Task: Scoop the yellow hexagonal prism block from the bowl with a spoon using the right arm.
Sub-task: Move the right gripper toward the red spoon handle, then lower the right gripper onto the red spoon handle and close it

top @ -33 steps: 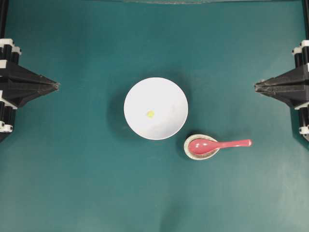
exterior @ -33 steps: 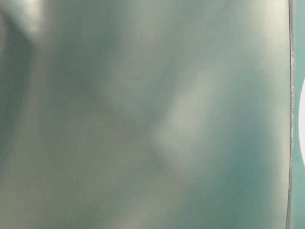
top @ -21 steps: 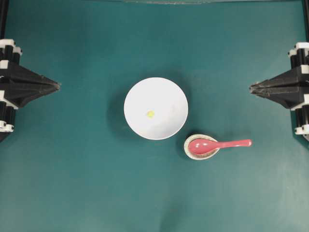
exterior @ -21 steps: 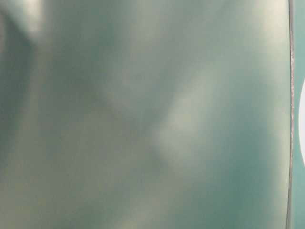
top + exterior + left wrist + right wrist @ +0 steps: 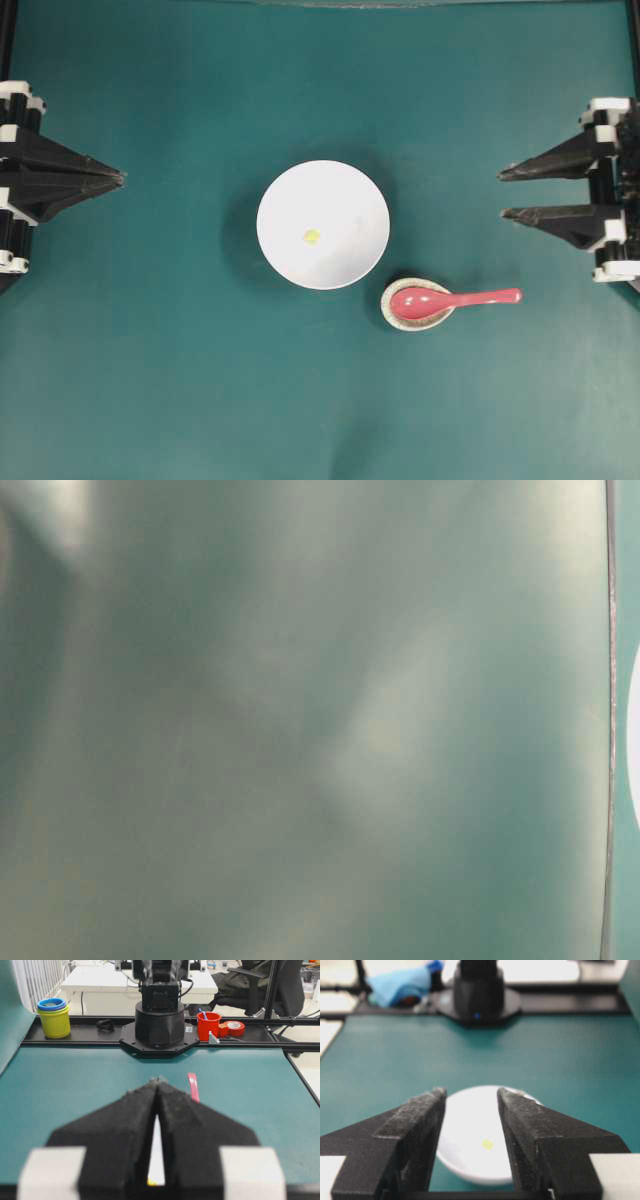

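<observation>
**Right tool spread wide, spoon waiting on its rest**

Look at your right tool [image 5: 503,193] at the right edge of the overhead view: its two pointed fingers stand wide apart with green bench [image 5: 150,380] showing between them, and nothing is in them. From the right wrist view you're staring straight through that gap at the bowl [image 5: 475,1135], with the block [image 5: 487,1144] a small yellow speck inside it.

Over on the far side, your left tool [image 5: 122,178] is pinched down to a single point, fingers together, holding nothing. Its wrist view shows only a thin slit between the pads [image 5: 130,1120], with a sliver of white and a dot of yellow at the bottom of it, likely the bowl and block, though it's too narrow to be sure.

The bowl [image 5: 323,225] sits mid-bench between the two tools and well apart from both. The block [image 5: 311,236] lies on its floor, slightly left of centre.

The spoon [image 5: 450,299] is just below and to the right of the bowl. Its red head is cradled in the small speckled rest [image 5: 392,312], and its handle runs out to the right over the bench.

The table-level view is a green blur and tells you nothing useful.
</observation>
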You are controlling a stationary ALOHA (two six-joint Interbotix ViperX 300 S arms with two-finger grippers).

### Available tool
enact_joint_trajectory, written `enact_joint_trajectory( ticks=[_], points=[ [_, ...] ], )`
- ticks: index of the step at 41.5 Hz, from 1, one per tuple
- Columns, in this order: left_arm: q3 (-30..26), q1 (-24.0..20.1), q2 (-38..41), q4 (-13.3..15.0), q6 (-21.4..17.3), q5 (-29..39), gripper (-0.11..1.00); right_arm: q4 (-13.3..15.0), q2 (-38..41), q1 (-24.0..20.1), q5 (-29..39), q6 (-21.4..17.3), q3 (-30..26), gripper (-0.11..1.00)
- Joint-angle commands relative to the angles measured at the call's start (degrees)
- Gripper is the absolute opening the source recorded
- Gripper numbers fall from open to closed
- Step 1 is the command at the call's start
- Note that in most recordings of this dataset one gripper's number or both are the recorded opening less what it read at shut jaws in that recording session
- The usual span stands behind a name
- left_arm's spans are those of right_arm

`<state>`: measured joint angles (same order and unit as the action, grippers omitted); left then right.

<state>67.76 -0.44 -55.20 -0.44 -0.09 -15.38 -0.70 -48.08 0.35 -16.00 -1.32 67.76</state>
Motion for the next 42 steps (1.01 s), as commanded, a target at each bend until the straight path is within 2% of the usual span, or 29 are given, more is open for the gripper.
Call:
enact_joint_trajectory(
  ticks=[1, 13, 26, 42],
  points=[
    [-1.32, 0.00, 0.53, -0.18, -0.09, -0.35, 0.00, -0.53, 1.67, 0.09, -1.23, -0.09, -0.35, 0.52],
    [-1.32, -0.09, 0.53, -0.18, -0.53, -0.09, 0.00, -1.23, 10.55, -1.93, -5.62, -0.18, 0.70, 0.51],
    [-1.32, -0.09, 0.53, -0.18, -0.62, -0.18, 0.00, -3.78, 22.06, -5.62, -17.84, -0.18, 3.60, 0.51],
    [-1.23, -0.09, 0.97, -0.35, -0.53, 0.09, 0.00, -12.39, 30.67, -13.45, -31.90, -0.18, 9.05, 0.51]
  ],
)
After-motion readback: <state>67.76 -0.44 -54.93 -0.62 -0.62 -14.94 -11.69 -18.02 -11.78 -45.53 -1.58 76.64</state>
